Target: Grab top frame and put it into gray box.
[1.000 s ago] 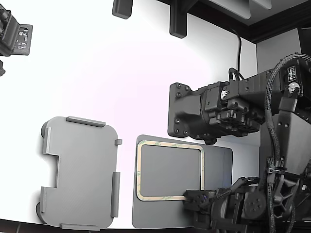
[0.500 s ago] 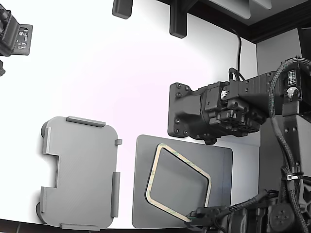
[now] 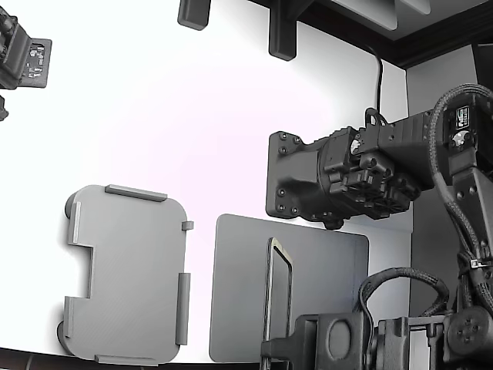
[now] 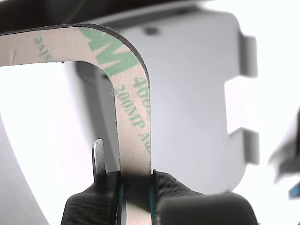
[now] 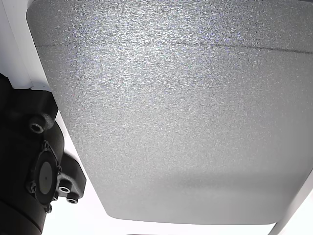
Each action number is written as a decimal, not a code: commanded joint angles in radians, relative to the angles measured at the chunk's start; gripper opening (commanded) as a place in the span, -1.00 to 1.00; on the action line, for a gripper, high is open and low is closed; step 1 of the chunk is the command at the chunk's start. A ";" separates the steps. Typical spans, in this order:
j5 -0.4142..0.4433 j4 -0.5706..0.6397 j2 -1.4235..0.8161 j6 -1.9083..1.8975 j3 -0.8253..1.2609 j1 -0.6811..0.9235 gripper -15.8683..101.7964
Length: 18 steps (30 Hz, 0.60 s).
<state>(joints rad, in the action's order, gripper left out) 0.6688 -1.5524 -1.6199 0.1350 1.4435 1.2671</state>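
1. The grab looks done: in the wrist view the gripper point(image 4: 136, 190) is clamped on one side of the top frame point(image 4: 133, 117), a black pad pressing each edge of the cream rim with its green print.

2. In the exterior view the top frame point(image 3: 279, 289) is raised off the dark gray slab point(image 3: 323, 262) and turned nearly edge-on to the camera, so it reads as a narrow upright loop above the slab, held at its lower end by the gripper point(image 3: 269, 347).

3. The gray box point(image 3: 127, 274) lies flat on the white table point(image 3: 192, 116), at the exterior view's left of the slab, just beside it but apart. Nothing is seen in it, so the placing is not done.

4. In the wrist view the gray box point(image 4: 197, 108) shows blurred beyond the frame, its edge tabs visible.

5. A second black arm point(image 3: 339, 177) hangs over the table above the slab, touching neither frame nor tray.

6. The other view shows mostly a textured gray surface point(image 5: 171, 107) close up; which part it is I cannot tell.

7. What is left, by my judgement: carry the frame across to the tray, bring it flat, line up its rounded corners inside the raised tabs, lower it and let go.
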 commanded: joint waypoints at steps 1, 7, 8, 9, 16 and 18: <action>0.017 0.006 -0.060 -0.293 -0.002 -0.071 -0.92; -0.054 -0.064 -0.071 -0.512 -0.078 -0.195 -0.92; -0.057 -0.075 -0.067 -0.560 -0.095 -0.209 -0.92; -0.054 -0.084 -0.066 -0.600 -0.107 -0.218 -0.92; 0.003 -0.103 -0.094 -1.017 -0.114 -0.275 -0.92; -0.023 -0.103 -0.092 -1.006 -0.130 -0.302 -0.92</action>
<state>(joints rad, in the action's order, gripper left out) 0.6611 -1.6460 -1.6889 -0.7946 1.3468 0.9986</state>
